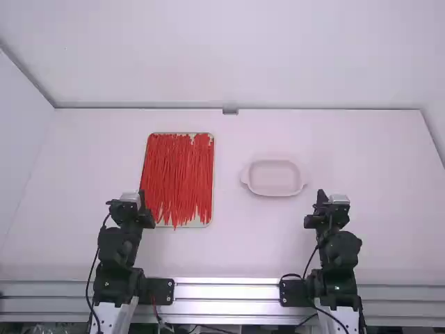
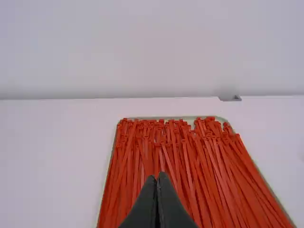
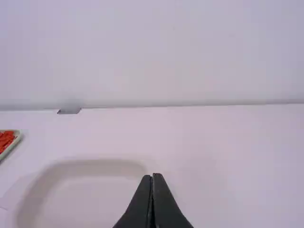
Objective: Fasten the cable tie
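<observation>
My left gripper point(image 2: 157, 176) is pressed shut, tip against tip, with nothing between the fingers. My right gripper point(image 3: 152, 175) is the same, closed on nothing. Both sit over the near part of the table point(image 1: 229, 209), well apart from each other.

Right under and ahead of my left fingertips lies the heap of red cable ties point(image 2: 190, 161). They are packed lengthwise on a shallow tray point(image 2: 221, 118) whose pale rim shows at the far corner. Just left of my right fingertips sits a white dish point(image 3: 85, 190) with small handles, its near rim below the tips.

A strip of bare tabletop separates tray and dish. Beyond both, a wide stretch of white surface runs to the far edge, where a small grey bracket point(image 1: 230, 110) meets the wall.
</observation>
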{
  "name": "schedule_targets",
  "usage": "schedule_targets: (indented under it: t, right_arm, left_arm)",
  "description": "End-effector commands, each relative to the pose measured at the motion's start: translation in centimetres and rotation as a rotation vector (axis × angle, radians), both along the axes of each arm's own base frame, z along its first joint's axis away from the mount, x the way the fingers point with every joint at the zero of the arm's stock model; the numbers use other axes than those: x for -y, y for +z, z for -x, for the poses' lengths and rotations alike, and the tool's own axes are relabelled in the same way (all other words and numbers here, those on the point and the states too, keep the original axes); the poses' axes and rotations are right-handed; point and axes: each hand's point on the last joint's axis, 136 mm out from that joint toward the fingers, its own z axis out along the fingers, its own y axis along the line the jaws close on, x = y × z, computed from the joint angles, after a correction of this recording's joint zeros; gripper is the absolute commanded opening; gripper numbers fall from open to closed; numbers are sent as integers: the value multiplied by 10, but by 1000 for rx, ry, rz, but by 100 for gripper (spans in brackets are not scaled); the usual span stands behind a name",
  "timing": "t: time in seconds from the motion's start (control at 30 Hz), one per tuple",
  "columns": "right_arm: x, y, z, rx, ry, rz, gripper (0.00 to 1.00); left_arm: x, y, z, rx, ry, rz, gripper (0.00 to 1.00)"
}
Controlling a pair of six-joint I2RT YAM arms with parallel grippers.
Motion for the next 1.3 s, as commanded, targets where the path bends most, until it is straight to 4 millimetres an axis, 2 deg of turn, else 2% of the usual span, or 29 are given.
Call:
schedule_targets:
  t: [0.0,0.47,0.83,1.27]
  right_arm:
    - [0,0,0,-1,-3,-3,0]
    - [-3,9,-1,-30,11,-10,8]
    - [-12,23,-8,-150,50,-15,24]
    - [-35,42,-30,-317,130,-20,50]
  left_arm:
    - [0,0,0,-1,0,0,0]
    - [2,9,1,-43,-14,4,8]
    - [11,20,-4,-179,-64,24,24]
    - [15,28,-15,-424,-83,79,49]
